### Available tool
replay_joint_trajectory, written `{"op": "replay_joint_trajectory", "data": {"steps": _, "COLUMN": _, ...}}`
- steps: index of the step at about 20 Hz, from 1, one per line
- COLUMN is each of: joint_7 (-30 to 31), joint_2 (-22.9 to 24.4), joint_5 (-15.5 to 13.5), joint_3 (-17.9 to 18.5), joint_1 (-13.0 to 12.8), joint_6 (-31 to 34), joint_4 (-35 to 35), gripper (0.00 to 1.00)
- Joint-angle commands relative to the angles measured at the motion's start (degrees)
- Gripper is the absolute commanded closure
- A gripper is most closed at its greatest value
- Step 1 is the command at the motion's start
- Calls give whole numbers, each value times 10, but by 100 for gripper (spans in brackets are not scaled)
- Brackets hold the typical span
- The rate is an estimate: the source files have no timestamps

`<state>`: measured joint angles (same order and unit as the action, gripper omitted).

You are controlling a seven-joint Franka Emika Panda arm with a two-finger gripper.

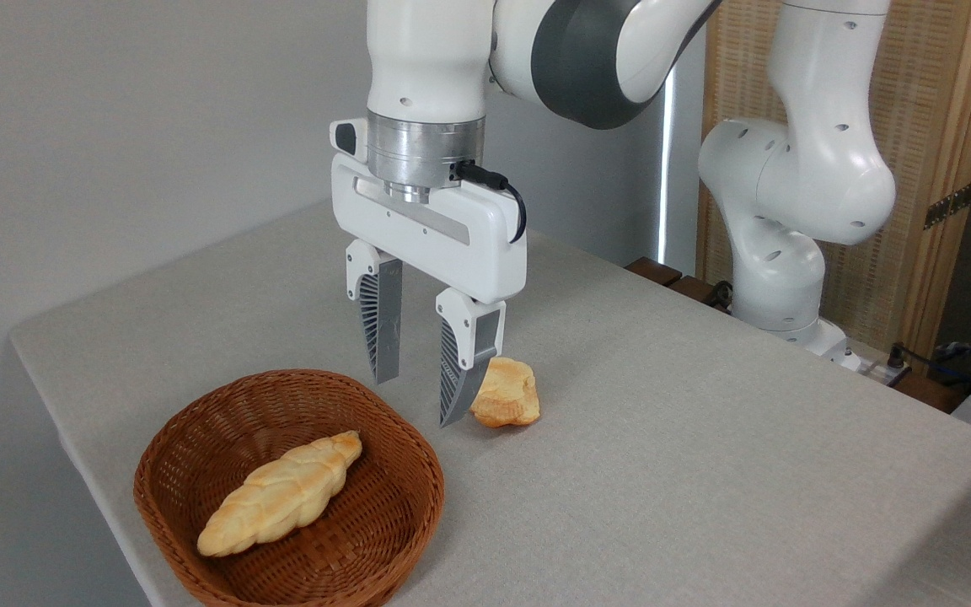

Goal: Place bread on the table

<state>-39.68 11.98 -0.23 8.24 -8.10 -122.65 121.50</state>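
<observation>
The bread [281,496], a long braided golden loaf, lies slantwise inside a brown wicker basket [401,514] at the front left of the table [705,472]. My gripper [418,400] hangs above the basket's far rim, fingers pointing down. It is open and nothing sits between the fingers. The loaf is below and to the left of the fingertips, apart from them.
A small lumpy pale-golden bun [506,393] rests on the cloth just behind my right finger. The arm's white base [789,253] stands at the back right edge, with cables [957,362] and a wooden screen [915,152] behind it.
</observation>
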Motion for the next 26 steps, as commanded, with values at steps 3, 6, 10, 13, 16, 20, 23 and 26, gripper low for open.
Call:
{"op": "replay_joint_trajectory", "data": {"steps": 3, "joint_7": -19, "joint_2": -4, "joint_5": -23, "joint_3": 21, "joint_1": -8, "joint_6": 6, "joint_4": -39, "gripper": 0}}
{"op": "replay_joint_trajectory", "data": {"steps": 6, "joint_7": -18, "joint_2": -2, "joint_5": -29, "joint_3": 26, "joint_1": -7, "joint_6": 25, "joint_4": -41, "gripper": 0}}
{"op": "replay_joint_trajectory", "data": {"steps": 10, "joint_7": -25, "joint_2": -4, "joint_5": -28, "joint_3": 23, "joint_1": -8, "joint_6": 27, "joint_4": -46, "gripper": 0}}
{"op": "replay_joint_trajectory", "data": {"steps": 13, "joint_7": -22, "joint_2": -5, "joint_5": -28, "joint_3": 23, "joint_1": -10, "joint_6": 27, "joint_4": -46, "gripper": 0}}
{"op": "replay_joint_trajectory", "data": {"steps": 16, "joint_7": -18, "joint_2": -6, "joint_5": -28, "joint_3": 25, "joint_1": -10, "joint_6": 27, "joint_4": -46, "gripper": 0}}
{"op": "replay_joint_trajectory", "data": {"steps": 20, "joint_7": -12, "joint_2": -8, "joint_5": -29, "joint_3": 27, "joint_1": -9, "joint_6": 28, "joint_4": -46, "gripper": 0}}
{"op": "replay_joint_trajectory", "data": {"steps": 23, "joint_7": -12, "joint_2": -9, "joint_5": -30, "joint_3": 27, "joint_1": -8, "joint_6": 28, "joint_4": -46, "gripper": 0}}
{"op": "replay_joint_trajectory", "data": {"steps": 26, "joint_7": -10, "joint_2": -9, "joint_5": -30, "joint_3": 26, "joint_1": -9, "joint_6": 28, "joint_4": -46, "gripper": 0}}
